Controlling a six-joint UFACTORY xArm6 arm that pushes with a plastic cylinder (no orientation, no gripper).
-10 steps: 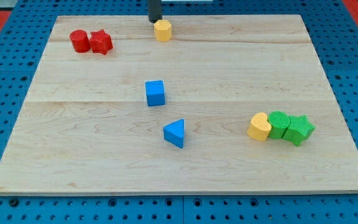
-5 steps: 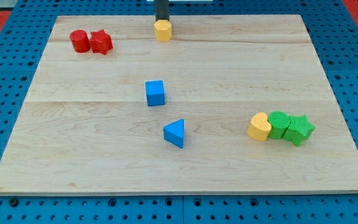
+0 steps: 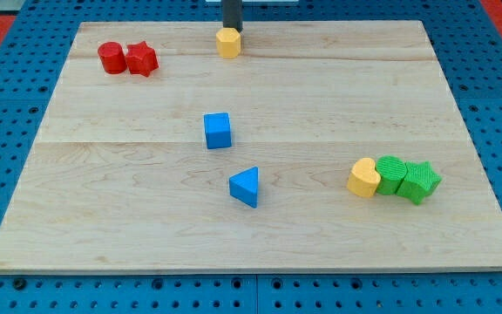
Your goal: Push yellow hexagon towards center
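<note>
The small yellow hexagon block (image 3: 227, 42) is sitting near the view's top edge of the light wooden desk (image 3: 338, 96), a little left of the middle, well above the desk's centre. My tip (image 3: 232, 31), the lower end of the straight dark rod, is standing right at the hexagon's upper right edge, looking like it is touching it, though contact cannot be told for sure; the tool is just a plain rod, so nothing is opening, closing or clamping on anything. Below the hexagon, near the desk's centre, the blue cube block (image 3: 218, 131) is lying on its own, and the blue triangular block (image 3: 245, 187) is lying just below and slightly right of it, the two apart. Toward the view's top left, the red cylinder block (image 3: 111, 58) and the red star-shaped block (image 3: 142, 59) are sitting side by side, touching, well apart from the hexagon. At the view's right, lower down, three blocks are lining up in a touching row: the yellow heart-like block (image 3: 365, 178) at the left, the green rounded block (image 3: 391, 174) in the middle, exact shape hard to tell, and the green star-shaped block (image 3: 420, 181) at the right. The blue perforated surface (image 3: 7, 105) is showing all around the desk.
</note>
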